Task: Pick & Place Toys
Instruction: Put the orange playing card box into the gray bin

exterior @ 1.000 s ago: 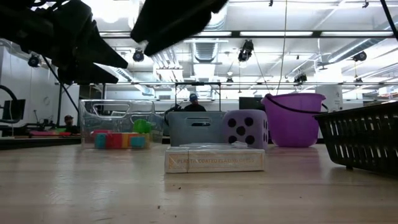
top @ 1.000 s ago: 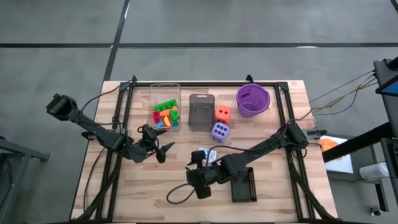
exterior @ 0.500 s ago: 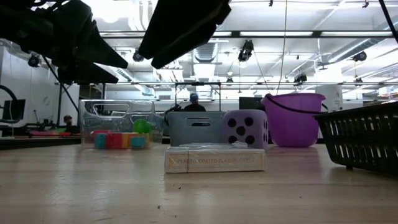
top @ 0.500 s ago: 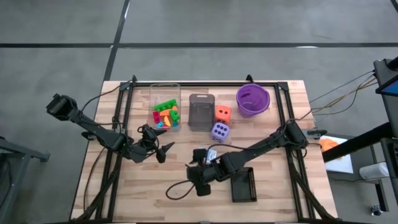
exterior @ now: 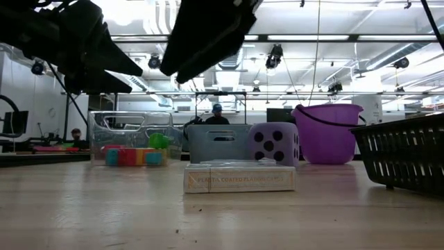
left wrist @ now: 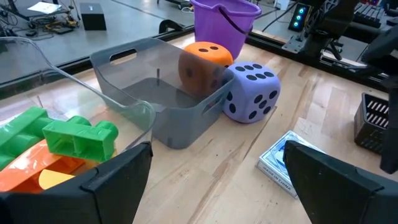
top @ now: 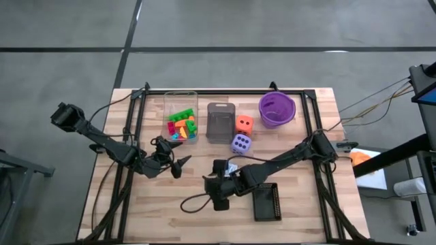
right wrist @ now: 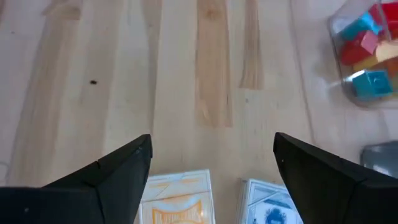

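Note:
Two card packs lie flat side by side on the table, one with orange print [right wrist: 177, 200] and one with blue print [right wrist: 270, 202]; one also shows in the low view [exterior: 239, 178]. My right gripper [top: 216, 173] hovers open above them, a finger on either side, touching nothing. My left gripper [top: 180, 165] waits open and empty left of the middle. Coloured bricks [top: 181, 126] lie in the clear bin [top: 180, 95]. The orange die [top: 244, 124] and the purple die [top: 240, 143] stand on the table right of the grey bin [top: 219, 122].
The purple bowl [top: 276, 109] stands at the far right. A black basket [top: 267, 201] lies near the front, close under my right arm. A dark cable [top: 194, 204] loops from my right gripper over the table near the front. Bare wood lies front left.
My right gripper has come down and a little toward the far edge, closer over the card packs, staying open. The packs and the other toys have kept still.

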Available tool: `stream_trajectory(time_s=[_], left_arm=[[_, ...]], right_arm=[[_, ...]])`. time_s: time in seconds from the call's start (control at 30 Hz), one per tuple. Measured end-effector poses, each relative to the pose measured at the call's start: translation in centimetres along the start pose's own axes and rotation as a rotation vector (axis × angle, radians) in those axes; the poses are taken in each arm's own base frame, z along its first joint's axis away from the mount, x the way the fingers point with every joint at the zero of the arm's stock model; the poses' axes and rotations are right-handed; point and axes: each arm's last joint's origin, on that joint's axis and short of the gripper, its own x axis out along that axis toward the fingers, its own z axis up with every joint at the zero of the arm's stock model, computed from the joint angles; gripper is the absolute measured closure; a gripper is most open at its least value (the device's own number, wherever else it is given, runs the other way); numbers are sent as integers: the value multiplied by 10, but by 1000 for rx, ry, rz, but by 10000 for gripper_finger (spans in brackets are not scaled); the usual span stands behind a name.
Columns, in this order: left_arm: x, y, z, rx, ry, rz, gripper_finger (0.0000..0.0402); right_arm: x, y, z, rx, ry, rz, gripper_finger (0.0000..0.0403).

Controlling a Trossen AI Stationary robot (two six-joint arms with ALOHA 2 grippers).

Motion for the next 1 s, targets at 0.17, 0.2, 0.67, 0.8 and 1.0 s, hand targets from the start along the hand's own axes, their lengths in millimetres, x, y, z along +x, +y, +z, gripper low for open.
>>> stream_trajectory(time_s=[0.17, 0.2, 0.67, 0.8, 1.0], left_arm=[[0, 0, 0, 0, 0, 0, 34], [0, 0, 0, 0, 0, 0, 34], [0, 0, 0, 0, 0, 0, 34], [0, 0, 0, 0, 0, 0, 34], [0, 0, 0, 0, 0, 0, 34]], right_arm=[[1, -2, -5, 36, 89, 123, 73], [1, -2, -6, 44, 114, 162, 73], [23, -13, -40, 4, 260, 182, 73], [27, -16, -42, 10, 269, 178, 73], [52, -13, -55, -1, 340, 222, 73]])
